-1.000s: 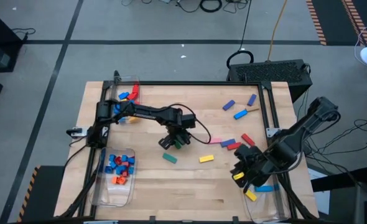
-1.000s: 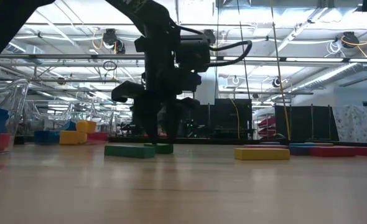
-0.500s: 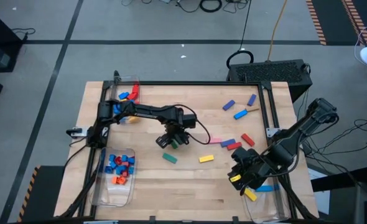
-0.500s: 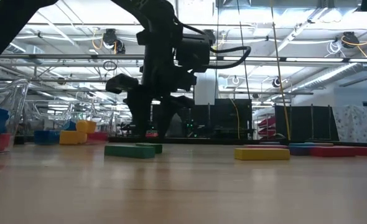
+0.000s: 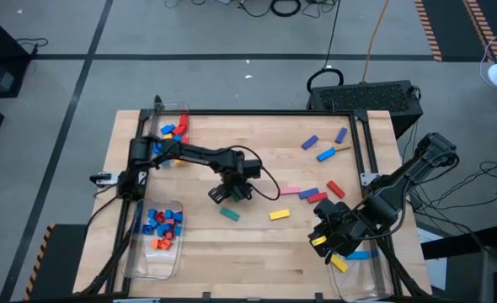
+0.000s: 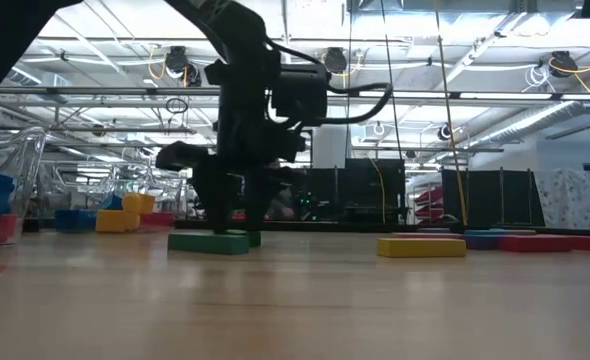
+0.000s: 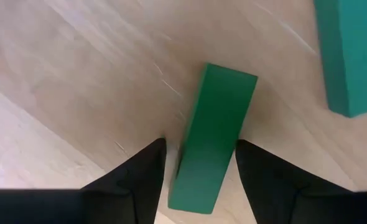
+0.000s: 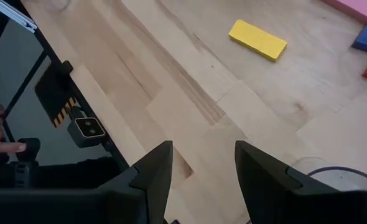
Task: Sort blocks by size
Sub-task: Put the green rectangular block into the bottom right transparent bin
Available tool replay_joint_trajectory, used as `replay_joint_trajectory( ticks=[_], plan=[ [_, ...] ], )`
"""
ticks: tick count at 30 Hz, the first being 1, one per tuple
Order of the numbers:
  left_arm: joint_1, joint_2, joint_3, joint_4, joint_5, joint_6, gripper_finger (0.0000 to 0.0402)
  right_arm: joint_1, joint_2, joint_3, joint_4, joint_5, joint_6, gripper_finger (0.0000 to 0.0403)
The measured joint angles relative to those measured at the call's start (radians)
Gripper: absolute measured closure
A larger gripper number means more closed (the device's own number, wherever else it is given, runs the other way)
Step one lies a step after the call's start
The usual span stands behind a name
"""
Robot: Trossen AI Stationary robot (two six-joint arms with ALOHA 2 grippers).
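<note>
Green plastic fills the gap between the left gripper's (image 7: pixel 199 171) two dark fingers (image 7: pixel 140 180) in the left wrist view: a small green brick (image 7: pixel 216 134) stands on the wooden table (image 5: pixel 257 252), its near end just above the frame edge; whether the fingers press on it or only flank it cannot be told. A second, larger green brick (image 7: pixel 348 56) shows only as a corner there. From above, the left gripper (image 5: pixel 229 192) hides the small brick almost wholly (only a dark green sliver shows under it), with the larger green brick (image 5: pixel 230 214) lying just beside it toward the front edge. In the low view the gripper (image 6: pixel 230 205) reaches down to the table behind that green brick (image 6: pixel 208 242).

At the table's front right corner the right gripper (image 5: pixel 323 241) holds nothing; the right wrist view shows the fingers (image 8: pixel 152 177) apart with bare table between them.

Loose on the table are a yellow brick (image 5: pixel 280 215), a pink bar (image 5: pixel 292 190), red (image 5: pixel 335 188) and blue (image 5: pixel 317 155) bricks.

Three clear bins hold sorted pieces: the far-left bin (image 5: pixel 179 108) has a few red and blue bricks, the front-left bin (image 5: pixel 139 252) many tiny blue, red and orange cubes (image 5: pixel 162 223), and the front-right bin (image 5: pixel 375 286) a yellow bar (image 5: pixel 339 264) and a blue bar (image 5: pixel 360 253), partly hidden by the arm.
</note>
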Motion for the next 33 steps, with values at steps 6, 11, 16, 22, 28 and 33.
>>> replay_joint_trajectory(
  ticks=[6,11,16,22,28,33],
  plan=[
    [0.001,0.001,-0.004,0.043,-0.019,-0.101,0.0277,0.0,0.0,0.0,-0.008,0.021,0.011,0.0243],
    [0.004,0.007,0.025,0.042,0.003,-0.174,0.03,0.0,0.0,0.0,-0.011,0.075,0.013,0.0243],
    [0.004,0.015,0.122,0.083,0.004,-0.303,0.03,-0.021,-0.002,0.0,0.02,0.273,0.195,0.0243],
    [0.0,0.014,0.314,0.108,0.054,-0.411,0.03,-0.051,-0.006,0.0,0.091,0.36,0.249,0.0243],
    [-0.008,0.01,0.525,0.113,0.127,-0.471,0.03,-0.059,-0.006,0.0,0.068,0.413,0.385,0.0243],
    [-0.033,0.009,0.621,0.128,0.12,-0.442,0.03,-0.063,-0.015,0.0,0.065,0.576,0.515,0.0243]
  ],
)
